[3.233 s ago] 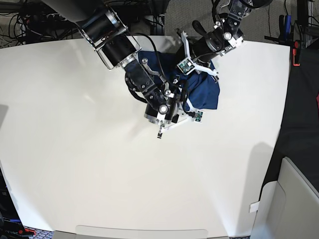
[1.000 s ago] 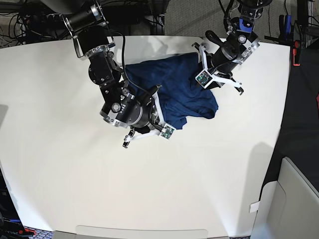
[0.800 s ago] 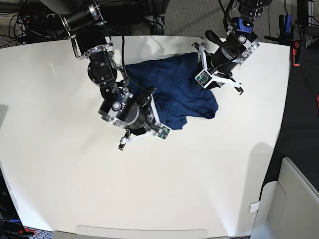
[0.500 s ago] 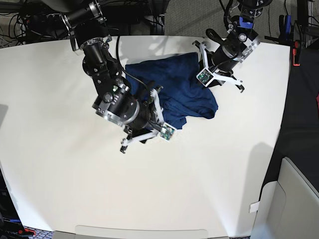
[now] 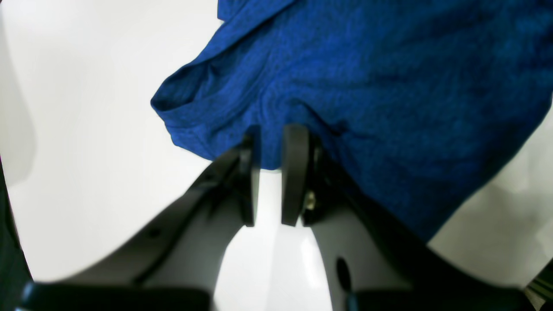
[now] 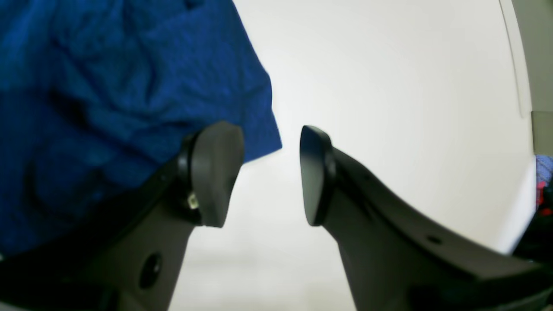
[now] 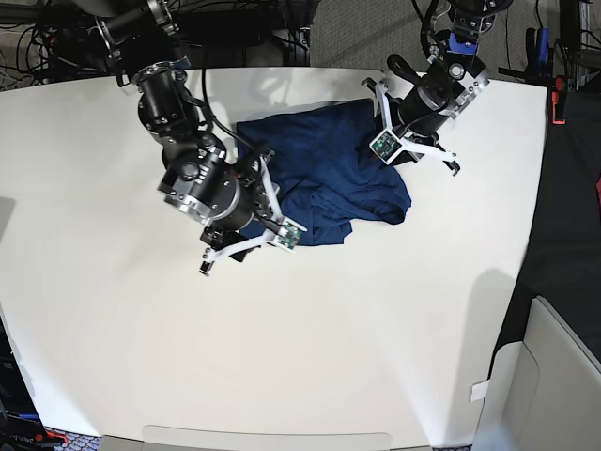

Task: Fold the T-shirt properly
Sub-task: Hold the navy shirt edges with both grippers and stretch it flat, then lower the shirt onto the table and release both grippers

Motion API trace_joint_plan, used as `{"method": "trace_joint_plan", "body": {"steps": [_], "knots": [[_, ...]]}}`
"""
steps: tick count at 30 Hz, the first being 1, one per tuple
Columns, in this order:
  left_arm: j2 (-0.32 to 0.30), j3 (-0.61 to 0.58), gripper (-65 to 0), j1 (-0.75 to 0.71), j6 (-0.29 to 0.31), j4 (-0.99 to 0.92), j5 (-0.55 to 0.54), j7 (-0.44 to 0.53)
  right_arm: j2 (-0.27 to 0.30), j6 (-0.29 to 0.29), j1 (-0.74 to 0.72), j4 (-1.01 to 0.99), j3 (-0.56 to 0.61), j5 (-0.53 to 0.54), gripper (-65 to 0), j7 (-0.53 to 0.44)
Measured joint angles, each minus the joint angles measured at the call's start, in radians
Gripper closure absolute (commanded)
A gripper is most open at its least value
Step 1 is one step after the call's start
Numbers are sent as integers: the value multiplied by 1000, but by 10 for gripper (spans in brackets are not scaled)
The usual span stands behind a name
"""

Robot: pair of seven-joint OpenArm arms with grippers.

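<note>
Lying crumpled on a white table (image 7: 394, 319), the T-shirt (image 7: 324, 174) is a dark navy-blue knit garment, bunched into soft folds and creases with no print showing. In the wrist views its fabric looks a brighter blue and faintly heathered, with a rolled edge (image 5: 173, 108) curling out over the table surface.

Two black robot arms reach in from the far side of the table. The right arm bends down toward the shirt's near-left edge, its wrist angled low over the table. The left arm leans in at the shirt's far-right corner.

The right gripper (image 6: 270, 172) has its two fingers clearly apart, with bare table showing between them. Nothing is held there. The shirt's corner (image 6: 263, 138) lies just behind and to the left of the gap, beside the left finger (image 6: 214, 168).

The left gripper (image 5: 271, 172) has its jaws set narrow, leaving a slim gap. The fingertips (image 5: 295, 142) sit at the hem of the shirt, with fabric spreading away above and to the right of them. No cloth is pinched between them.
</note>
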State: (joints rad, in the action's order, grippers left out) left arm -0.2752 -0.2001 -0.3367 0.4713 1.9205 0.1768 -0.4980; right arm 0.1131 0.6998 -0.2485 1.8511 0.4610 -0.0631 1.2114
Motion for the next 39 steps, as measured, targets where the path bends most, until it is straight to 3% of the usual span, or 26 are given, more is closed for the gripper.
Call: {"method": "trace_joint_plan", "body": {"steps": [13,28,31,35,39], "knots": [[0,0,-72,2,-1,0,0,0,-12,0,-10,-51,130,-11,-266,-31],[1,0,-72,2,0,0,-1,0,-12,0,-41,-182,166,-21,-262,-38],[0,-1,-72,2,0,0,0,0,-13,0,-47,-185,166,-32,-206,-38],[0,-1,-72,2,0,0,0,0,-13,0,-52,-185,165,-32,-44,-38],[1,0,-72,2,0,0,0,0,-30,1,-59,-185,141,-34,-26,-53]]}}
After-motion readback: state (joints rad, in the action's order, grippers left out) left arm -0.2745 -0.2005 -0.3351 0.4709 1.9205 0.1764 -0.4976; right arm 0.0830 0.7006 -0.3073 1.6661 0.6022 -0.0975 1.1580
